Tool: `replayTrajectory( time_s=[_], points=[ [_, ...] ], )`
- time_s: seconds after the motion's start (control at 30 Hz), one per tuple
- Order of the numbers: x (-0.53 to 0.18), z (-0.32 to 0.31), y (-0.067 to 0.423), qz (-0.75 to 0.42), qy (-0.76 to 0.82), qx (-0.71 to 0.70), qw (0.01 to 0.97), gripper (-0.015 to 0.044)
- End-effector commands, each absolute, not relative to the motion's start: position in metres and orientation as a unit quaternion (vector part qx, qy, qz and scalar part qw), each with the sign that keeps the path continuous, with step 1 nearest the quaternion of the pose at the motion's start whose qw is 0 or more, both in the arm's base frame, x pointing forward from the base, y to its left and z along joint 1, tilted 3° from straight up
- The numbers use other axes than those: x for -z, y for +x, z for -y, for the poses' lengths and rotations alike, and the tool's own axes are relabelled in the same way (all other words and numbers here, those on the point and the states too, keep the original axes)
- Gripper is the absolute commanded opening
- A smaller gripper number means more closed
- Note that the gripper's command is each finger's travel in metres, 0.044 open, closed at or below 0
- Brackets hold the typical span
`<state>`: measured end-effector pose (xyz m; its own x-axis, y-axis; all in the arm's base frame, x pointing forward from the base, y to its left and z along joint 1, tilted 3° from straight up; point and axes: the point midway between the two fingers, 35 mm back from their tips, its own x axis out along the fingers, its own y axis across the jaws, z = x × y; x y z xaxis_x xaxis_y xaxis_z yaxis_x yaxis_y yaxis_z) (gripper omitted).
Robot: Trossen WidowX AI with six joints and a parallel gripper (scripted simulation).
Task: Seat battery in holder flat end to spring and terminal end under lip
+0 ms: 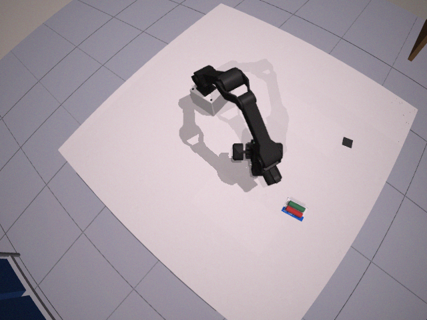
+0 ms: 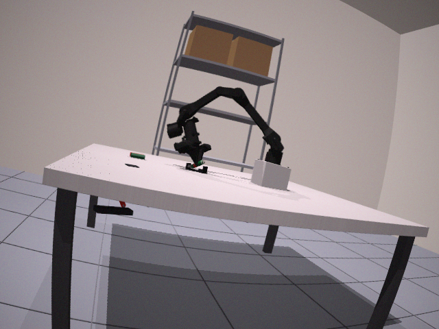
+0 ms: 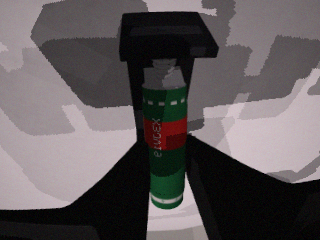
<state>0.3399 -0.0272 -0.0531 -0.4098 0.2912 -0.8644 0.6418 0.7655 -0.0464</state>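
The pincer (image 3: 167,160) is seen closed on a green battery with a red band (image 3: 164,136), which is pinched between the two dark fingers around its near half. In the wrist view the battery is pointed away from the pincer, and its far end is reached into the black holder (image 3: 168,35) just ahead, where it is overlapped by the holder's frame. Whether that end is touching the spring cannot be told, since the spring is hidden behind the battery.

In the exterior view the pincer (image 2: 197,160) is tilted down over the holder (image 2: 197,168), which is lying on the white bench (image 2: 170,191), and the battery (image 2: 199,163) is held at a slant, with one end low at the holder and the other raised. It is not lying flat.

From the top view the pincer is hidden under the arm's wrist (image 1: 267,158). A small tray with a green and a red cell (image 1: 293,209) is seen near it on the bench, and a small black square (image 1: 347,142) lies well apart to one side. The arm's grey base block (image 1: 207,101) stands well behind the pincer.
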Motion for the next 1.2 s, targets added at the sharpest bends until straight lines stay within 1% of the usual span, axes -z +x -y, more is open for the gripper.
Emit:
replayTrajectory(
  time_s=[0.0, 0.73, 1.17],
  points=[
    [0.0553, 0.0295, 0.3427, -0.818, 0.284, 0.189, 0.463, 0.0058],
    [0.0555, 0.0369, 0.3515, -0.818, 0.284, 0.189, 0.463, 0.0058],
    [0.0586, 0.0349, 0.3507, -0.806, 0.273, 0.198, 0.487, 0.0058]
  ],
)
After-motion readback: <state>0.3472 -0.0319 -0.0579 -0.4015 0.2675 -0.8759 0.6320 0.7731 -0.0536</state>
